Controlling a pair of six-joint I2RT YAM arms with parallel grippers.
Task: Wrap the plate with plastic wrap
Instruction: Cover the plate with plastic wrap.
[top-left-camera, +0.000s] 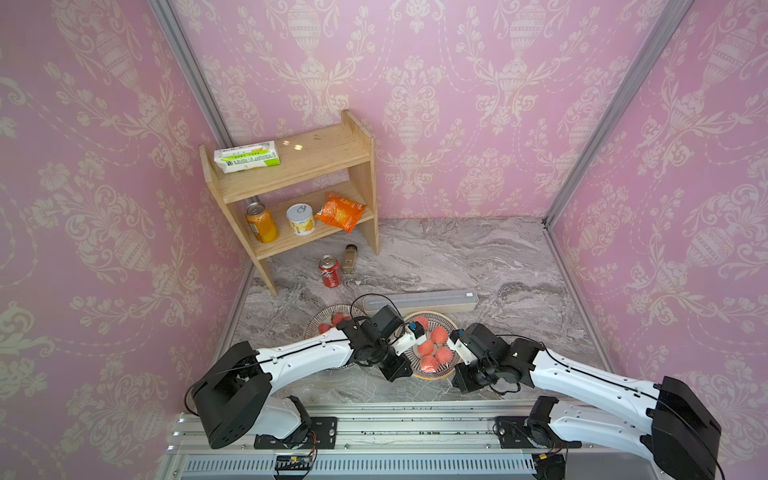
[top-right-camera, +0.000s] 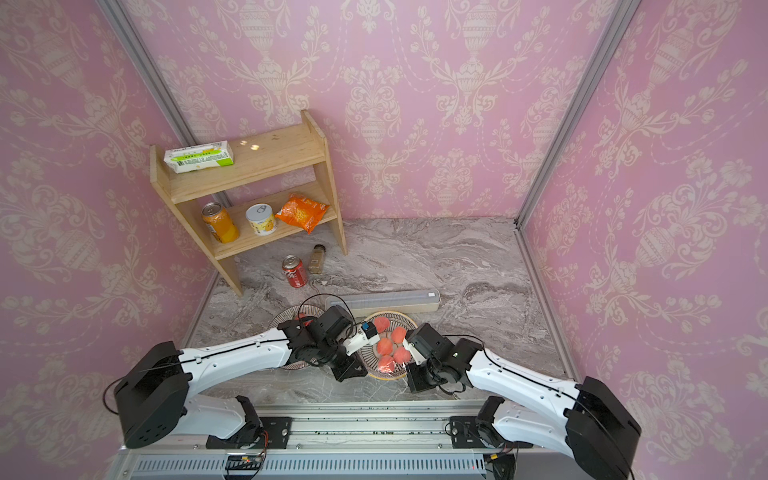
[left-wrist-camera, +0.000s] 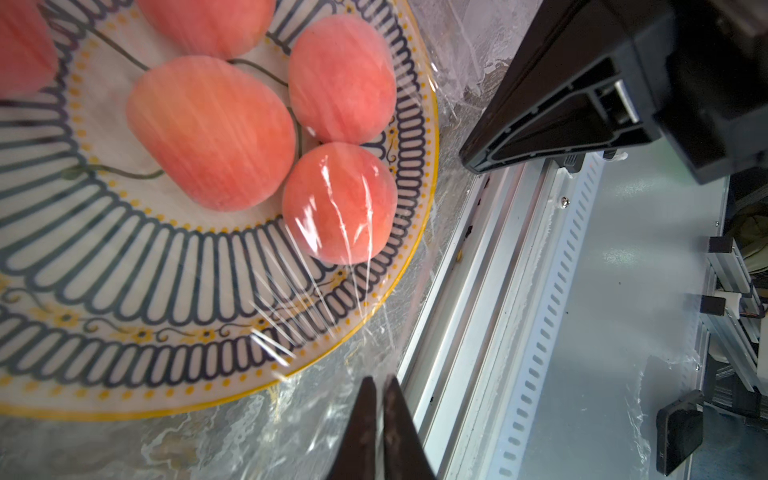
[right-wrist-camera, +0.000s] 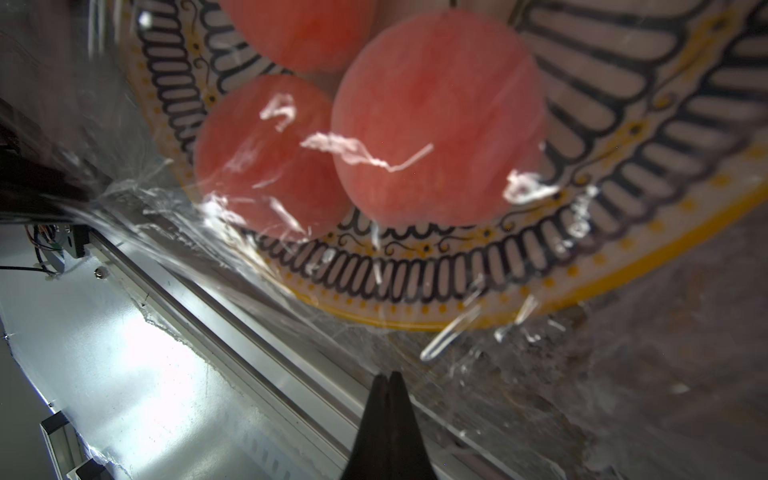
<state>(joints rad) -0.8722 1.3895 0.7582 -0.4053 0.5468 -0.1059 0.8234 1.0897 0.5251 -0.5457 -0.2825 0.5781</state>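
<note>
Just beyond the right gripper (right-wrist-camera: 388, 376), plastic wrap (right-wrist-camera: 365, 156) covers the plate (right-wrist-camera: 623, 266) — crinkled.

From where I stand, no word can be read. The red can (top-left-camera: 329, 272) on the table (top-left-camera: 457, 257) carries white script, too small to make out. The green-and-white carton (top-left-camera: 247, 157) atop the shelf (top-left-camera: 316, 153) shows printed lines. The white tin (top-left-camera: 301, 219) and the orange bag (top-left-camera: 340, 211) bear markings, all illegible.
</note>
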